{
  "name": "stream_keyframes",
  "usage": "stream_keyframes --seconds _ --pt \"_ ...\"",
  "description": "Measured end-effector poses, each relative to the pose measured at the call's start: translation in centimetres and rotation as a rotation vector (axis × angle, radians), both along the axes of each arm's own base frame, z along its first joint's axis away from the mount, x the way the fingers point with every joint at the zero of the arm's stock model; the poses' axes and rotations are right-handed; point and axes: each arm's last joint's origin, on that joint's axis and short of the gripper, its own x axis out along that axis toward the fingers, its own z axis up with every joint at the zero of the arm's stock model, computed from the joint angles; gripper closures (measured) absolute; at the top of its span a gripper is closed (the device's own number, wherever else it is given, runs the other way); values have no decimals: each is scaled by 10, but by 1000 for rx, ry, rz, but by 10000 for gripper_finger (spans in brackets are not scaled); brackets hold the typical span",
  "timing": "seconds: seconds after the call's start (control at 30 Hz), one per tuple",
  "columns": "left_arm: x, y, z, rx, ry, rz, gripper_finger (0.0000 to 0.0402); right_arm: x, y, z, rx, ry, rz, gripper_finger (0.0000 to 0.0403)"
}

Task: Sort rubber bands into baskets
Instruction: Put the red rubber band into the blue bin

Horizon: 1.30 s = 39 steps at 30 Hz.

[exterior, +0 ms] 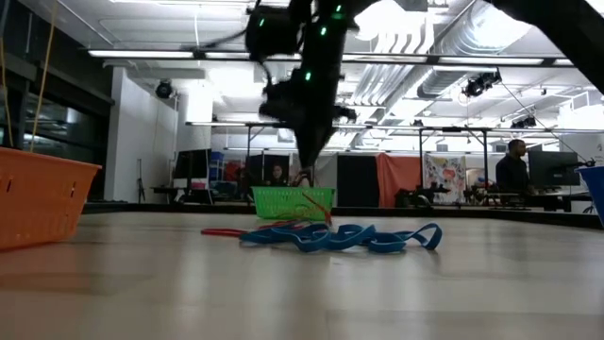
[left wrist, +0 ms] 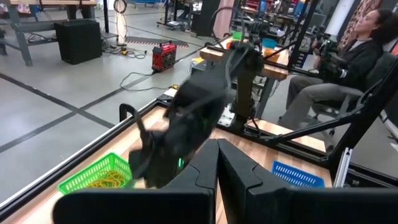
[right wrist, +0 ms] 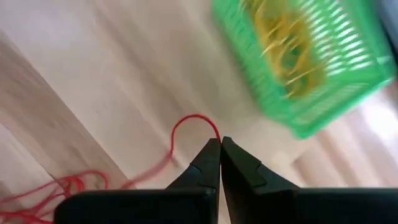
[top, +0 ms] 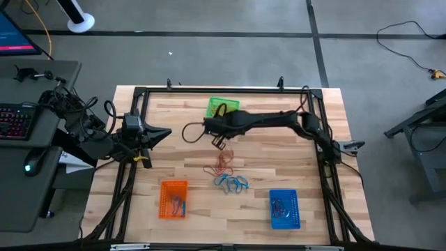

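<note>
Right tool (right wrist: 219, 144) pinching red band (right wrist: 189, 124)

1. The right arm reaches from the table's right edge across toward its far middle, wrist tilted down.
2. The right gripper (right wrist: 219, 144) hangs above the tabletop, its two dark fingers pressed together at the tips, pinching a thin red rubber band (right wrist: 186, 127).
3. The left arm waits at the table's left edge, left gripper (left wrist: 217, 149) with fingers together.

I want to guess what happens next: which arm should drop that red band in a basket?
The right arm. Its claw is already shut on a red band beside the green basket, while the left claw waits at the table's left side.
</note>
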Motion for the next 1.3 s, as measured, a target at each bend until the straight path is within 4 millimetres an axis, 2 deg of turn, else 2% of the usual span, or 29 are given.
stream_keyframes --seconds 0.17,0.33,0.43,0.67,0.77,0.87,0.93,1.03,1.17,1.3 --pt "0 0 0 2 2 0 401 -25 -4 57 -16 -88 5 403" --pt "0 0 0 3 3 1 401 -56 15 102 25 -126 51 403" --pt "0 0 0 3 4 1 401 -78 34 125 78 -129 103 403" --pt "0 0 -1 3 5 1 401 -138 93 158 195 -35 129 403" --pt "0 0 -1 4 6 1 401 -156 120 169 269 -87 128 403" --pt "0 0 0 5 5 1 401 -176 146 173 358 -114 87 403" --pt "0 0 -1 5 6 1 401 -191 163 166 374 -72 43 403" --pt "0 0 0 3 4 1 401 -209 189 147 412 -13 -18 403" --pt "0 0 0 0 2 1 401 -232 214 117 456 69 -84 403" --pt "0 0 0 -1 1 2 401 -236 229 85 496 49 -129 403"
